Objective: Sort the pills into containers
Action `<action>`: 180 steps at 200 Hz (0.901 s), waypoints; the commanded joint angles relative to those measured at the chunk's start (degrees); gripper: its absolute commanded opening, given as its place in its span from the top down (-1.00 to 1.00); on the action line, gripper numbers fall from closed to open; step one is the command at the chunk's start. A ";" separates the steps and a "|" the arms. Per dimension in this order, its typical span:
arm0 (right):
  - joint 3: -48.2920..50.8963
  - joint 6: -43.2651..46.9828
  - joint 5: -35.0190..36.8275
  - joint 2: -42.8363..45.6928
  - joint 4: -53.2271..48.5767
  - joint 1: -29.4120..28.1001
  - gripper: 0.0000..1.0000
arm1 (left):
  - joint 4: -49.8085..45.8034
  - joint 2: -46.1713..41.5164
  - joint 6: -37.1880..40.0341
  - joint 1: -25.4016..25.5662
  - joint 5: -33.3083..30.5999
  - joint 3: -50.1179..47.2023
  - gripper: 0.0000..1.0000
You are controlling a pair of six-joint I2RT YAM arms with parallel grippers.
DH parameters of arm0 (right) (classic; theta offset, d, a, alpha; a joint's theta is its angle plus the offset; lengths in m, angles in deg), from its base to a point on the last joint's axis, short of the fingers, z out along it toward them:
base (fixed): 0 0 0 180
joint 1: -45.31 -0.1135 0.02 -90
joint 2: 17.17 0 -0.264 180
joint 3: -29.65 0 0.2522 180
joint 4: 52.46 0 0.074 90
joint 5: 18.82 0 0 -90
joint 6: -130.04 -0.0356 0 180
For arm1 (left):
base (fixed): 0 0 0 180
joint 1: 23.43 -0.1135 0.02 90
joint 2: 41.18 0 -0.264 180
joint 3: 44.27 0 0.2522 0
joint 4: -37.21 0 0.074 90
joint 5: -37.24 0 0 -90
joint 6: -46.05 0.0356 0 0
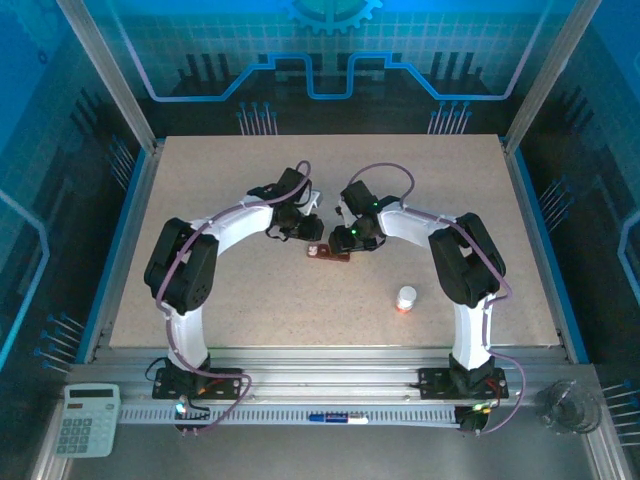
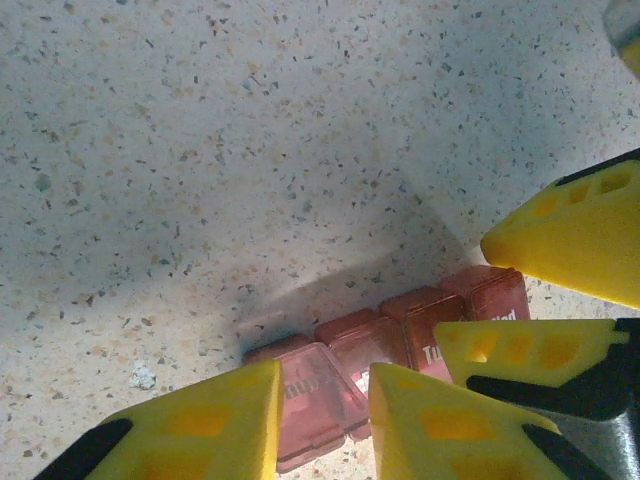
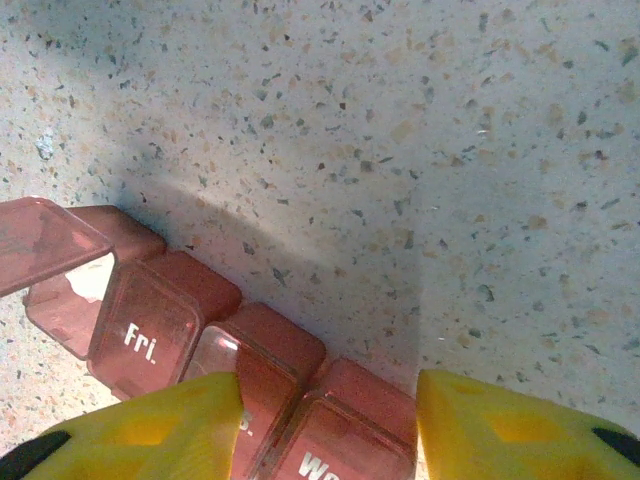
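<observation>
Standing apart from containers [image 1: 328,252], bottle [image 1: 406,298], calculator [image 1: 87,418]

2 white-black arms [image 1: 235,222], purple cables [image 1: 385,168], yellow fingers [image 2: 200,420].

Open table [image 1: 250,300] around containers [image 1: 328,252], bottle [image 1: 406,298]

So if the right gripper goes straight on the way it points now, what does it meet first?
Most likely the red container strip: one compartment lies between the right gripper's fingers, with the table just beyond. Depth is hard to judge.
</observation>
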 commanded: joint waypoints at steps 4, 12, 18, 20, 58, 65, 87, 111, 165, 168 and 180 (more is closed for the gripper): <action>1.67 0.22 0.77 -1.47 -1.08 0.46 -0.01 | 0.28 -2.57 -1.18 0.05 2.24 -1.72 0.41; 1.73 0.26 0.85 -1.52 -1.11 0.46 -0.01 | 0.37 -2.65 -1.27 0.04 2.27 -2.07 0.41; 1.77 0.19 0.85 -1.56 -1.06 0.46 -0.01 | 0.50 -2.64 -1.34 0.12 2.31 -2.47 0.41; 1.73 0.22 0.90 -1.56 -1.08 0.44 -0.01 | 0.53 -2.65 -1.35 0.11 2.31 -2.52 0.41; 1.89 0.21 0.94 -1.56 -1.00 0.48 0.00 | 2.11 -3.44 -2.10 0.21 1.85 -5.64 0.42; 1.97 0.28 0.94 -1.60 -0.97 0.47 0.00 | 2.30 -3.65 -2.06 0.20 1.47 -6.05 0.42; 2.11 0.37 1.12 -1.68 -0.97 0.46 0.01 | 2.73 -4.42 -2.24 0.26 -0.32 -7.03 0.42; 2.24 0.45 1.23 -1.74 -0.93 0.46 0.01 | 2.81 -4.63 -2.16 0.25 -1.88 -7.51 0.43; 2.68 0.54 1.25 -2.00 -0.73 0.48 0.02 | 2.52 -2.88 -1.63 0.23 -2.96 -7.42 0.44; 2.69 0.55 1.26 -2.00 -0.75 0.52 0.03 | 2.52 -2.78 -1.60 0.23 -3.04 -7.42 0.44; 2.68 0.53 1.21 -2.00 -0.82 0.60 0.04 | 2.55 -2.50 -1.46 0.21 -3.23 -7.60 0.44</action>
